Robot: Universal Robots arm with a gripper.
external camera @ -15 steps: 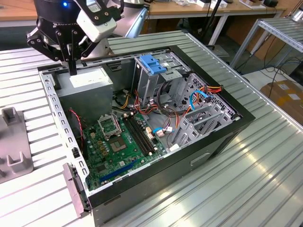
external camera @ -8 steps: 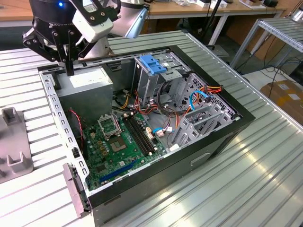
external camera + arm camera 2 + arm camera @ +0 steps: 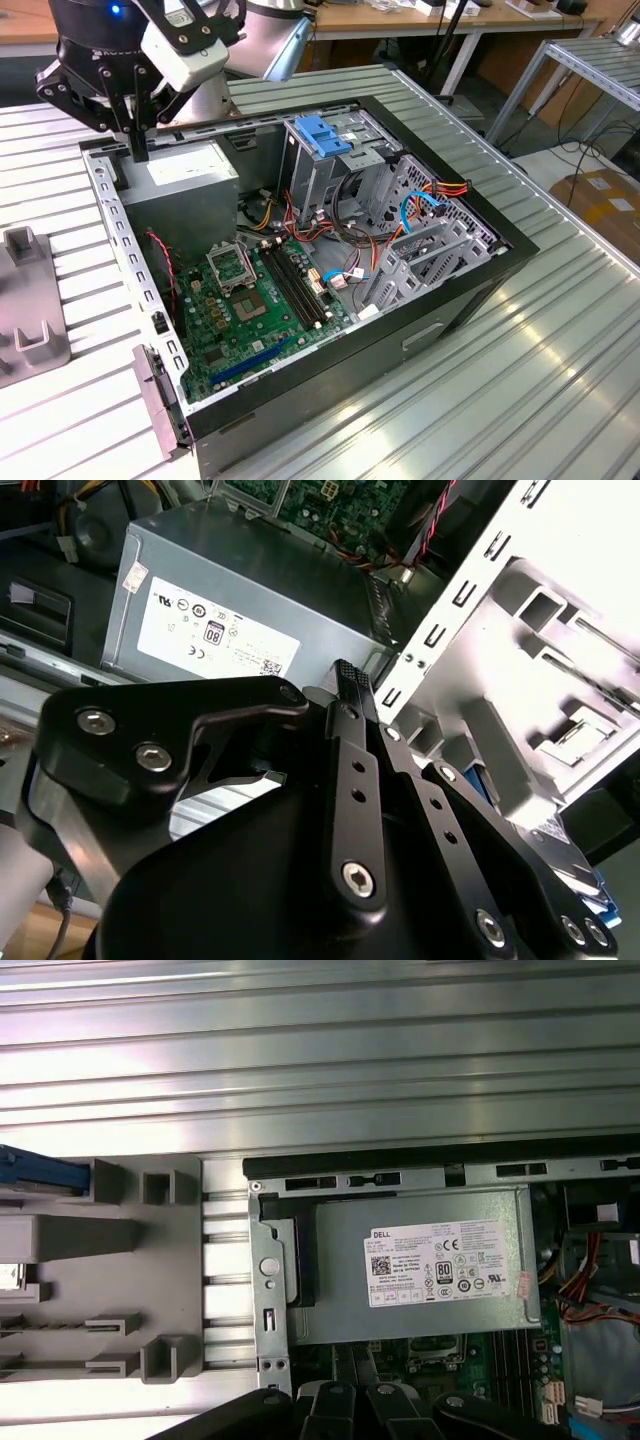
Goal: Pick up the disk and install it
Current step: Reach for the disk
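Overhead, jaws together above power supply [image 3: 420, 1230], disk [image 3: 40, 1175] in holder [image 3: 175, 1260]

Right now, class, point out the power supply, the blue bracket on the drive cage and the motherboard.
power supply [image 3: 437, 1263], first wrist view, on its white label.
blue bracket [image 3: 322, 133], exterior view, on its top face.
motherboard [image 3: 222, 326], exterior view, on the green board surface.

The disk [image 3: 40, 1174] is cut off by the edge of the first wrist view, leaving one blue rail end visible.
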